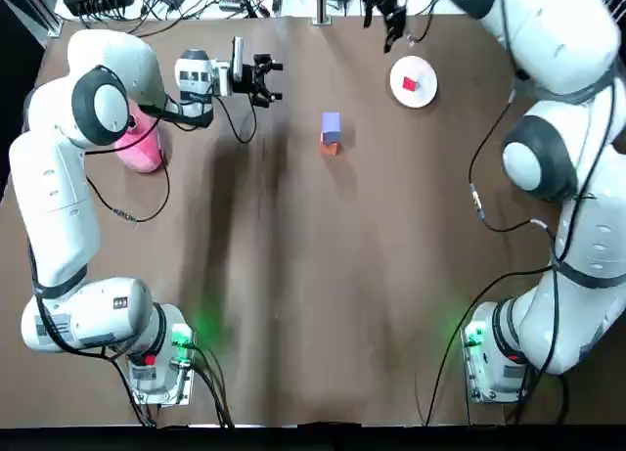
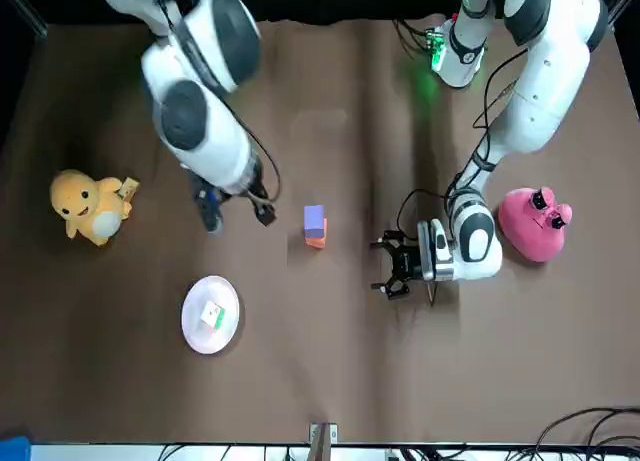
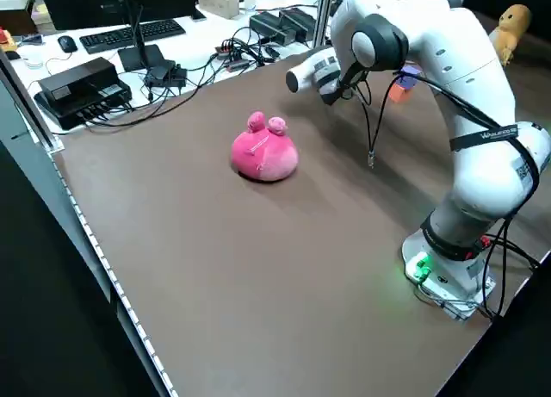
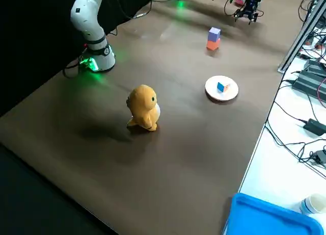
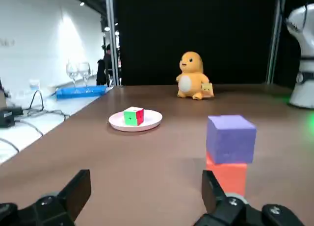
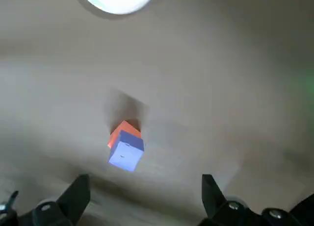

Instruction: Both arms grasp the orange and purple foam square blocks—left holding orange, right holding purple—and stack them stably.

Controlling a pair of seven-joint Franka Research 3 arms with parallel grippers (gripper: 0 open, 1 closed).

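Note:
The purple block (image 1: 331,125) sits on top of the orange block (image 1: 330,148) in the far middle of the table; the stack stands upright, purple (image 5: 230,138) over orange (image 5: 226,175). My left gripper (image 1: 271,80) lies low and level to the left of the stack, open and empty, a short gap away (image 2: 388,271). My right gripper (image 1: 389,19) hangs high over the far side, open and empty. From above it looks down on the purple block (image 6: 126,150) and the orange block (image 6: 123,130).
A white plate (image 1: 424,91) with a small coloured cube lies right of the stack. A pink plush (image 1: 143,146) sits at the left under my left arm. A yellow plush (image 2: 91,207) stands at the far right side. Cables run along the far edge.

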